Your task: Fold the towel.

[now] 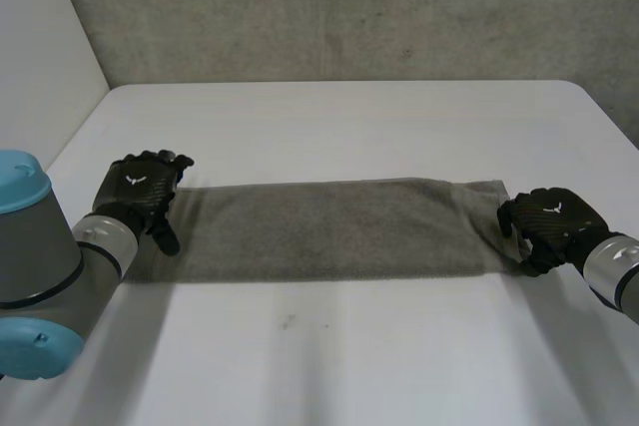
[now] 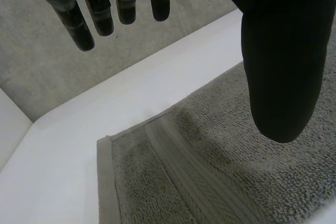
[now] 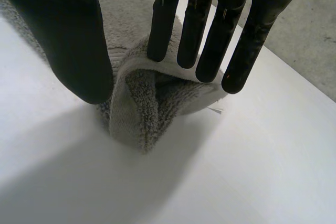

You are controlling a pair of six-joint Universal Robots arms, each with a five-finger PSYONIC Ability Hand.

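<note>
Hovering at the left short end of the towel point(image 1: 339, 228) with the left hand point(image 1: 140, 192), wide open: fingers point(image 2: 100, 14) straight and side by side, thumb point(image 2: 283, 61) held well apart from them, nothing gripped. Seen from the left wrist, held above one left corner of the towel, with the hemmed edge and a woven band lying flat beneath palm and thumb, no visible contact with the cloth.

Lying stretched out as a long grey strip across the middle of the white table point(image 1: 349, 356), from one hand to the other, flat along nearly all its length.

Pinching the right short end with the right hand point(image 1: 547, 221): narrow grasp, straight fingers point(image 3: 202, 30) pressed on top of a lifted fold, thumb point(image 3: 73, 40) set at the fold's other side, cloth caught between. Bunched and curled upward at that corner, hem turned over on itself beneath the fingertips; rest of the towel running flat behind the hand toward the left end.
</note>
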